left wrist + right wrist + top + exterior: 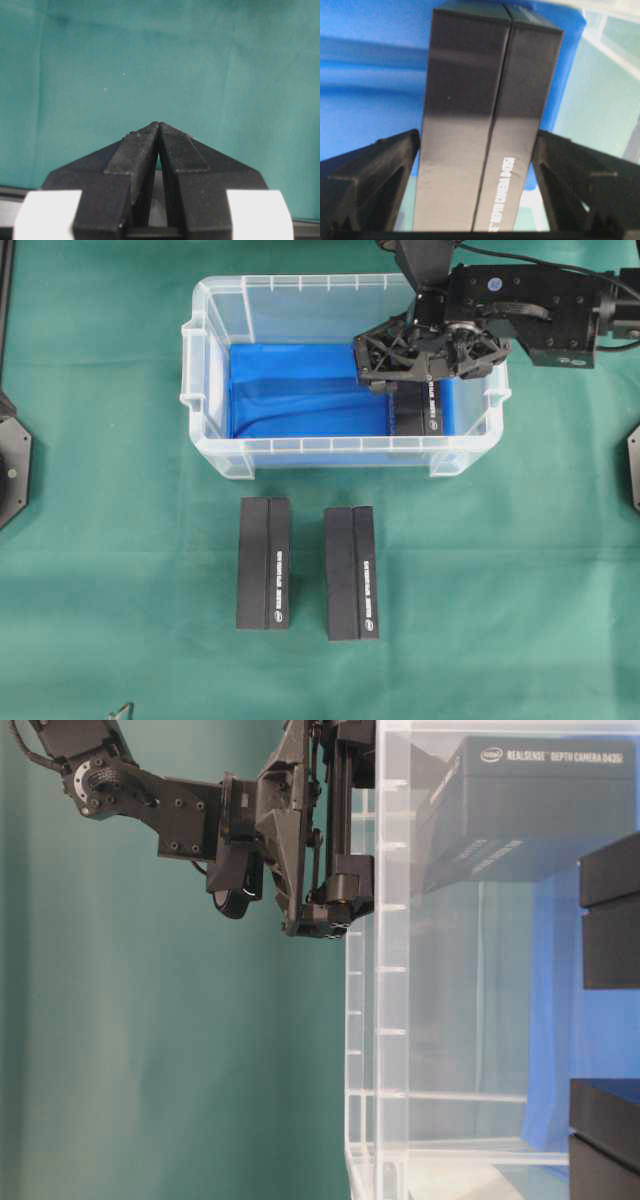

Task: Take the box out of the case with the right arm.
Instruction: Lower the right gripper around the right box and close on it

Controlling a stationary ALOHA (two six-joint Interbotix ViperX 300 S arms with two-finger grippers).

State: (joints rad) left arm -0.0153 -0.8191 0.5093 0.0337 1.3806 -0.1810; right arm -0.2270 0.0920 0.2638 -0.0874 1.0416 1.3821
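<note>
Three black boxes are in sight: one box stands in the case at its right end, on the blue lining, and two more boxes lie side by side on the green tabletop, nearer its front edge. The right gripper is lowered into the case, its fingers spread wide on either side of the box, not visibly pressing it. The left gripper hangs over bare cloth, its fingers pressed together.

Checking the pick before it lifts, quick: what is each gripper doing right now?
Left gripper: closed, empty.
Right gripper: open, fingers either side of the black box, not clamped.
</note>
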